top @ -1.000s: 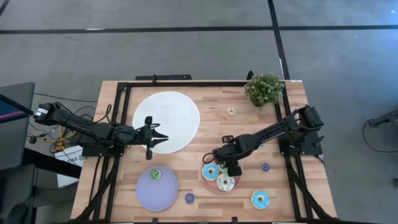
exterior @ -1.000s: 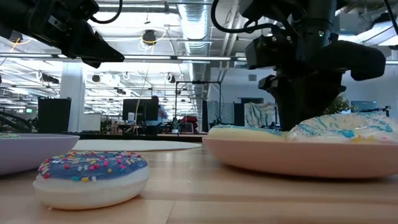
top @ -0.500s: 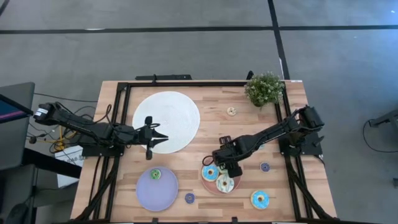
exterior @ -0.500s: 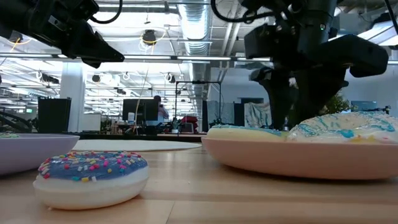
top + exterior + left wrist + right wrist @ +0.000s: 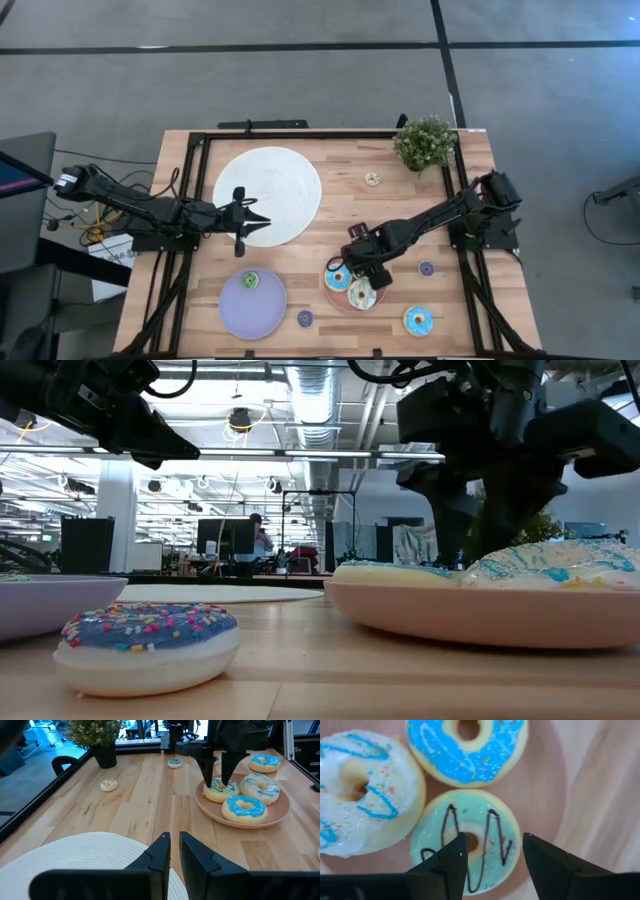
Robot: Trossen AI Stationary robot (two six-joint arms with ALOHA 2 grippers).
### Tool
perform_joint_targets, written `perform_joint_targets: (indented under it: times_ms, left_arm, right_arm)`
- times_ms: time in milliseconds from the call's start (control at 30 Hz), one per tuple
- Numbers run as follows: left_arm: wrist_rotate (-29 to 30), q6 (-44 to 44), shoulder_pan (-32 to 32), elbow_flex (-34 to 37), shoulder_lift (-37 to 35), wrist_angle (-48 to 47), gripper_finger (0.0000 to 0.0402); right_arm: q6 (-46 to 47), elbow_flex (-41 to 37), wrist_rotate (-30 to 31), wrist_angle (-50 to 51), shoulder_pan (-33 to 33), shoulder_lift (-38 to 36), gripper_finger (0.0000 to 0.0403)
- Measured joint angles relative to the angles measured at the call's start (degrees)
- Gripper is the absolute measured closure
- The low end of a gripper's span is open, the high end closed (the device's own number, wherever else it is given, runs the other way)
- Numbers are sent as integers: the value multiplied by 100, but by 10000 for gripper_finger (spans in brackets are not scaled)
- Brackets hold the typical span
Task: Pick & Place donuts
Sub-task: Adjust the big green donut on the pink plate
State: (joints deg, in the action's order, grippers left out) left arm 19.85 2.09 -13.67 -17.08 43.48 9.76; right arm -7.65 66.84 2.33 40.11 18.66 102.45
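While the right gripper (image 5: 490, 857) is held open and empty above it, the pale-green donut (image 5: 465, 845) is seen on the pink plate (image 5: 280, 815), touching a blue-iced donut and a white-iced one. It is judged light, rigid and smooth, best gripped across its ring. The left gripper (image 5: 240, 218) waits over the white disc (image 5: 290, 170).

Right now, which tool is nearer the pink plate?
Right. The right tool hangs open over the pink plate and its donuts; the left tool sits far off, over the white disc.
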Motion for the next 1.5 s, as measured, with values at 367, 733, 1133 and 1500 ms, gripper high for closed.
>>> perform_joint_targets:
  times_ms: [367, 733, 1133, 1500]
  left_arm:
    - [-1, 0, 2, 0, 0, 0, 371]
    - [0, -4, 1, -2, 1, 0, 371]
    - [-1, -1, 1, -2, 1, 0, 371]
    - [0, 0, 1, -2, 2, 0, 371]
  right_arm:
    - [-337, -104, -88, -184, -82, 0, 211]
    - [-336, -364, -103, -465, -116, 0, 229]
    - [-306, -364, -90, -456, -116, 0, 288]
    - [-183, 56, 87, 147, -119, -15, 294]
